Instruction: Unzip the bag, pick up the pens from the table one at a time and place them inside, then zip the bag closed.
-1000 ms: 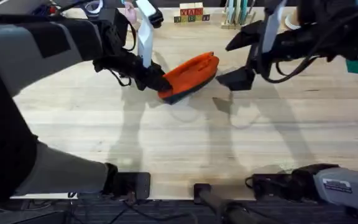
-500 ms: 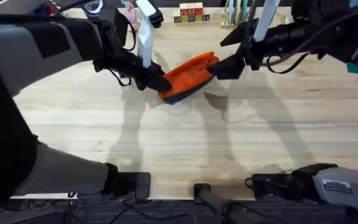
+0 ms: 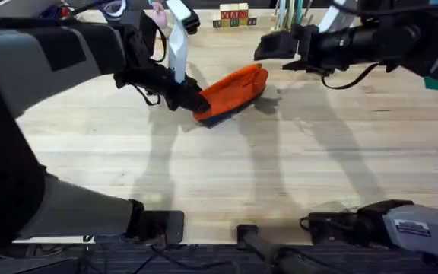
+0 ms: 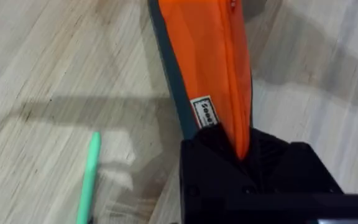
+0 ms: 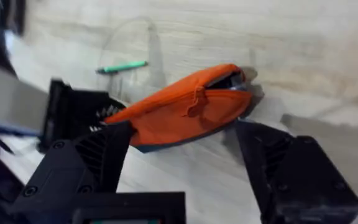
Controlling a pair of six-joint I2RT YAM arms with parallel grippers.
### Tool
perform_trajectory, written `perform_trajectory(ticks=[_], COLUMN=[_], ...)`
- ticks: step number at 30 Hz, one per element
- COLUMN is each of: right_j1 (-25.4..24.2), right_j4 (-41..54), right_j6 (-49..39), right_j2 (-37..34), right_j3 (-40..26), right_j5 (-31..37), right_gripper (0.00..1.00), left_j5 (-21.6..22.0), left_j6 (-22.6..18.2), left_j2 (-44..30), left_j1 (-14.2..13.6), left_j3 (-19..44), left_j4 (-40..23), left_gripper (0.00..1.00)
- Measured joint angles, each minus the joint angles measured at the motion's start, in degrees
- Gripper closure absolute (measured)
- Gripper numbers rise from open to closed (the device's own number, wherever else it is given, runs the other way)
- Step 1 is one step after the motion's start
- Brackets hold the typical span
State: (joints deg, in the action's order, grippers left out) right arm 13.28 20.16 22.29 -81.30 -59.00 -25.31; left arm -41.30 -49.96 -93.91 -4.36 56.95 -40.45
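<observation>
Left claw pins one end of the soft orange fabric pencil pouch (image 3: 232, 91) while the right claw hangs open beyond its other end.

The pouch, with its dark navy underside, lies on the light wooden plank tabletop (image 3: 226, 167) toward the far edge, near the middle. It looks light and limp, likely to sag or slide if pulled without an anchor, so the small zipper tab near its open end is probably the place to grip. The left gripper (image 4: 244, 146) is clamped on the pouch's near end, its arm reaching in low from the left. The right gripper (image 5: 179, 146) is spread wide and empty, above the pouch's far end. A thin green pen (image 4: 87, 180) lies beside the pouch, apart from it.
</observation>
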Motion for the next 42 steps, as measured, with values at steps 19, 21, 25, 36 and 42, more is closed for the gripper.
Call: perform_trajectory(ticks=[19,21,25,36,42], right_j1=[0.0,0.0,0.2,3.4,4.4], right_j4=[1.1,1.1,1.1,1.0,-1.7], right_j6=[34.9,37.0,38.3,31.2,30.1], right_j2=[0.0,0.0,0.0,-4.3,-9.3], right_j3=[0.0,0.0,0.0,-0.1,-0.1], right_j5=[0.7,1.5,3.8,7.8,8.2], right_gripper=[0.004,0.004,0.004,0.007,0.011], left_j5=[0.0,0.0,0.0,0.0,0.0], left_j6=[0.0,0.0,0.0,0.0,0.0], left_j2=[0.0,0.0,0.0,0.0,0.0], left_j1=[0.0,0.0,0.0,0.0,0.0], left_j3=[0.0,0.0,0.0,0.0,0.0], left_j4=[0.0,0.0,0.0,0.0,0.0], left_gripper=[0.958,0.958,0.958,0.958,0.958])
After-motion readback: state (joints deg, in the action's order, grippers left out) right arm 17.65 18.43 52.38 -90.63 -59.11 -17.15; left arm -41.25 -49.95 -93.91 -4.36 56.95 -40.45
